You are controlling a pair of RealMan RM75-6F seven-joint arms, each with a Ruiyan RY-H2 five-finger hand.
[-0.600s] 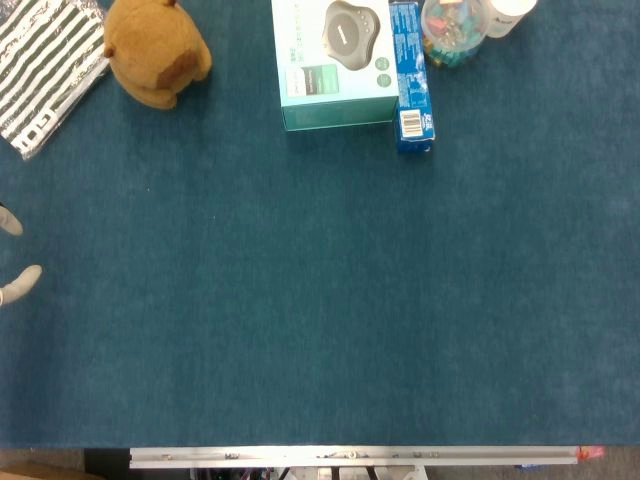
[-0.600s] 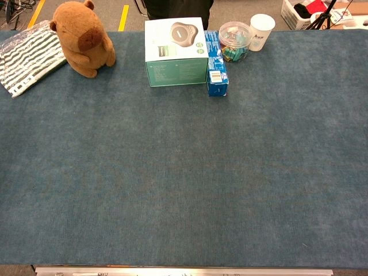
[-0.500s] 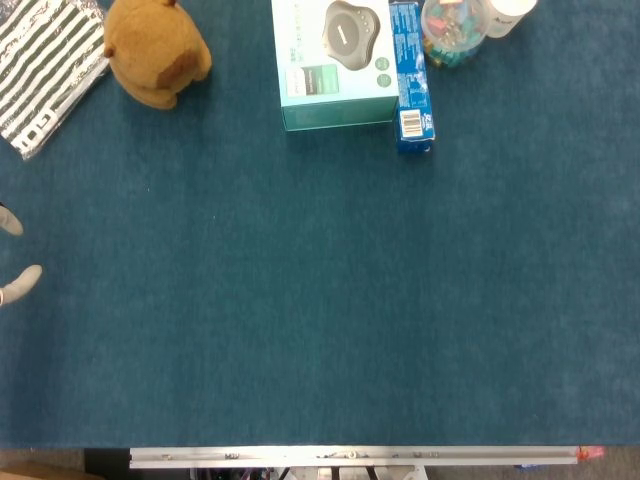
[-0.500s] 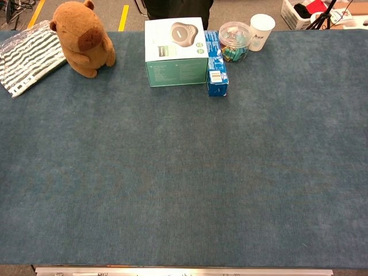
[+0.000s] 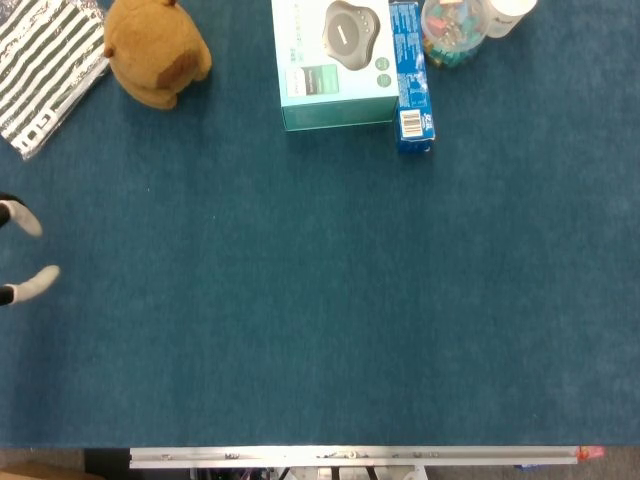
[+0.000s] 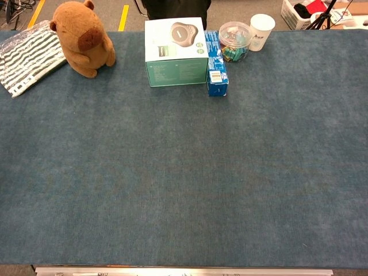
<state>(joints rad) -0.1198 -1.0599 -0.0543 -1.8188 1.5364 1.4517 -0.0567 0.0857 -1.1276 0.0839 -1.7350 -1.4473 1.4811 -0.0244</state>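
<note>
Saw a metal rail point(image 5: 350, 456) along the nearest edge of the table, and beyond it a wide stretch of blue cloth point(image 5: 330, 300).

Found the left hand point(image 5: 30, 285) about midway up the left border of the head view, mostly cut off by the frame. Made out only pale fingertips point(image 5: 24, 219), spread well apart over the cloth, with nothing between them and nothing in their grasp. Could not tell how the rest of that hand lay. Caught none of it in the chest view. Got no sight of the right hand in either view.

Spotted the striped pouch point(image 5: 45, 70) further back, in the far left corner of the table, lying flat and askew, well apart from the fingertips (though nearer to them than anything else). Noted a brown plush capybara point(image 5: 155, 50) just to the right of the pouch, sitting upright in the chest view.

Counted a row further along the far edge: a white and teal box point(image 5: 335, 70) with a grey device printed on its top, a slim blue carton point(image 5: 410, 85) against its right side, then a clear jar point(image 5: 452, 30) of coloured bits, and a white cup point(image 6: 261, 31) just beside the jar.
</note>
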